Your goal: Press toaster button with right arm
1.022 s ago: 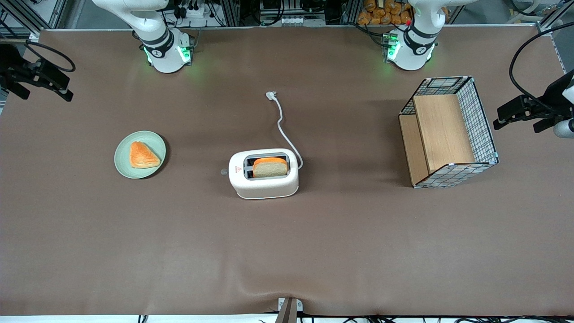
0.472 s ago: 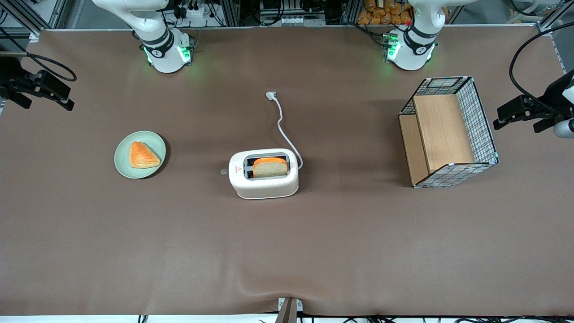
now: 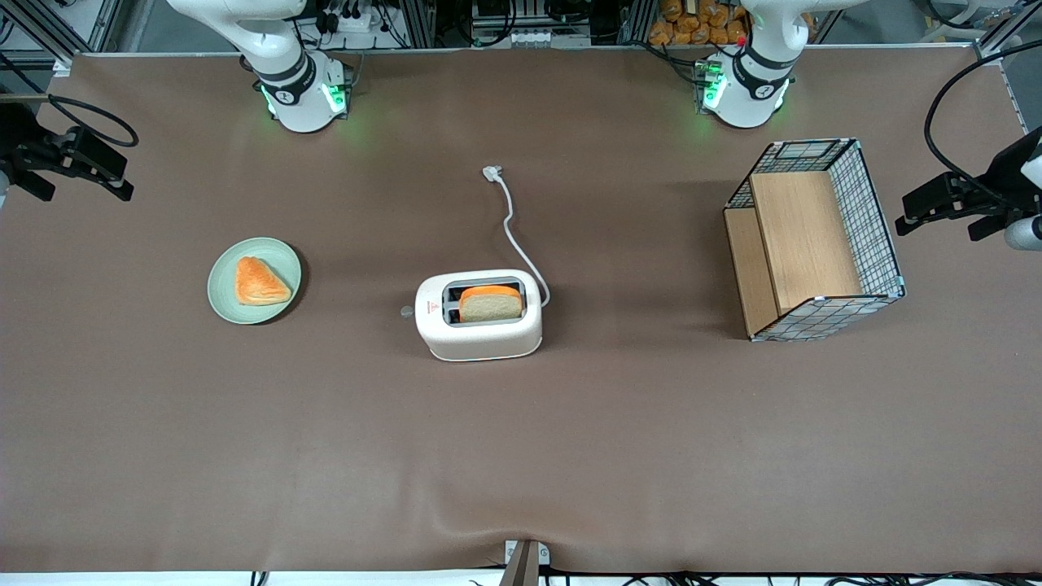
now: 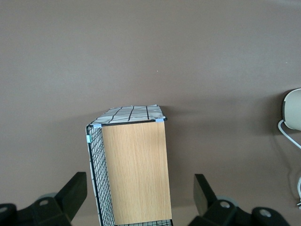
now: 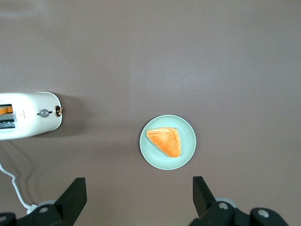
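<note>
Hovering high at the working arm's end of the bench (image 3: 244, 456), the gripper (image 5: 136, 200) has its fingers (image 5: 75, 195) spread wide apart, grasping nothing. Mid-bench stands the toaster (image 3: 479, 316), a bread slice (image 3: 490, 303) in one slot, its button (image 3: 406, 311) facing the green plate (image 3: 224, 297) bearing a pastry (image 3: 260, 282).

— Where's the gripper (image 3: 69, 159)?
— High over the working arm's end of the table, well apart from the toaster (image 3: 479, 315).
— And the toaster button (image 3: 406, 311)?
— On the toaster's end facing the gripper's side, untouched.
</note>
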Robot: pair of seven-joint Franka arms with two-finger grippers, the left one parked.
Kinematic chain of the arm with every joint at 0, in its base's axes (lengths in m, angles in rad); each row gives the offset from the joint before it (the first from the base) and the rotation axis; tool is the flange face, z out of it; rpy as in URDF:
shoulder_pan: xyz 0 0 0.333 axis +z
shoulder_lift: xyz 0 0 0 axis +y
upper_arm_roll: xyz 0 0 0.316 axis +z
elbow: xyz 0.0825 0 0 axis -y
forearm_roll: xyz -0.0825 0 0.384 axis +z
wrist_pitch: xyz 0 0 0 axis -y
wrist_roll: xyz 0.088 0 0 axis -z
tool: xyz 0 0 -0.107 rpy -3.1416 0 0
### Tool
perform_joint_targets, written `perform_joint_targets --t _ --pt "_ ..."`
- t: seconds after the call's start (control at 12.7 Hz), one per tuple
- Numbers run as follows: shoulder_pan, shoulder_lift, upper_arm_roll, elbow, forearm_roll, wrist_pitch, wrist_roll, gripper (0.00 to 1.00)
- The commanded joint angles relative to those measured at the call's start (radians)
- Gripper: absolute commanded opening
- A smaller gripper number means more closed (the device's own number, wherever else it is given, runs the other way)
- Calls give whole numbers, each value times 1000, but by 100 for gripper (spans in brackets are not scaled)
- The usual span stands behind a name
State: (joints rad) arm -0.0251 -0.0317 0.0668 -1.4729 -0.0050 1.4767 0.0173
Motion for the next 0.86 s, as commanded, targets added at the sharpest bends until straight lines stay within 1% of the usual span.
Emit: perform_joint_targets --t 0.0,0.47,0.63,0.79 --pt "-10 10 -1 29 13 -12 -36 100" --pt "-13 13 -16 26 13 -12 -37 100" --pt "-16 15 -41 23 14 -10 -37 100" --pt "-15 15 -44 22 14 -10 -37 100"
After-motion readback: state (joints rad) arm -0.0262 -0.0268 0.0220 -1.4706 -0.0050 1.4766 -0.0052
